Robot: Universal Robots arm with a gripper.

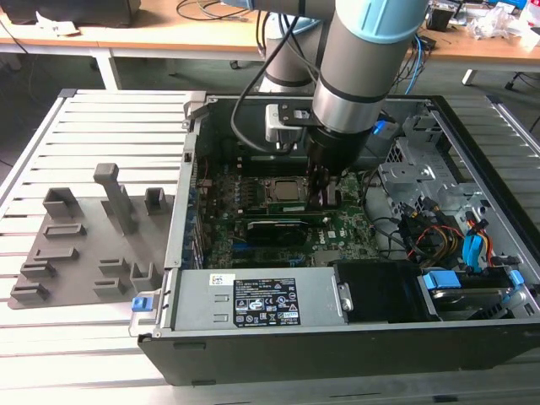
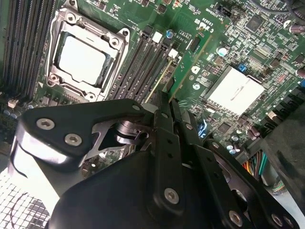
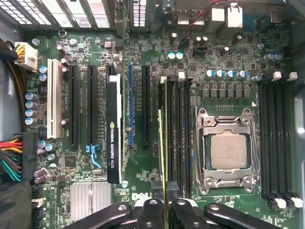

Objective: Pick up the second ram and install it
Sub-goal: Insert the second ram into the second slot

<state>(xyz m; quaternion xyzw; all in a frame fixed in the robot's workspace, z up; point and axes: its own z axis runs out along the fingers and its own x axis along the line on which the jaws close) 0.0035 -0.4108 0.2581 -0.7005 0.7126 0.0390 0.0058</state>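
Gripper (image 3: 164, 210) closed edge-on around the second ram (image 3: 162, 143), fingers (image 2: 164, 107) pinching the thin green stick near one end – no visible gap between pads and board. Held upright over the bank of memory slots (image 3: 178, 138) just beside the processor socket (image 3: 228, 151), between that socket and the black graphics card (image 3: 113, 129); cannot tell whether its lower edge is already seated in a slot or only hovering above it.

Probably light and stiff, but thin and brittle at the chips and contact edge – likely to crack or bend under sideways load, so best gripped on the flat faces along the top edge, as here, and pressed straight down. Smooth board faces, so a risk of slipping under a weak pinch.

In the exterior view, arm reaching down into an open computer case (image 1: 278, 354) lying on its side on a slatted metal table (image 1: 84, 126). Grey holder block (image 1: 93, 245) well apart on that view's left, its slots looking vacant. Cramped inside: drive cage and coloured cables (image 1: 439, 228) on that view's right, power supply (image 1: 261, 299) along the near wall. Wooden desks (image 1: 169, 34) at the far side.
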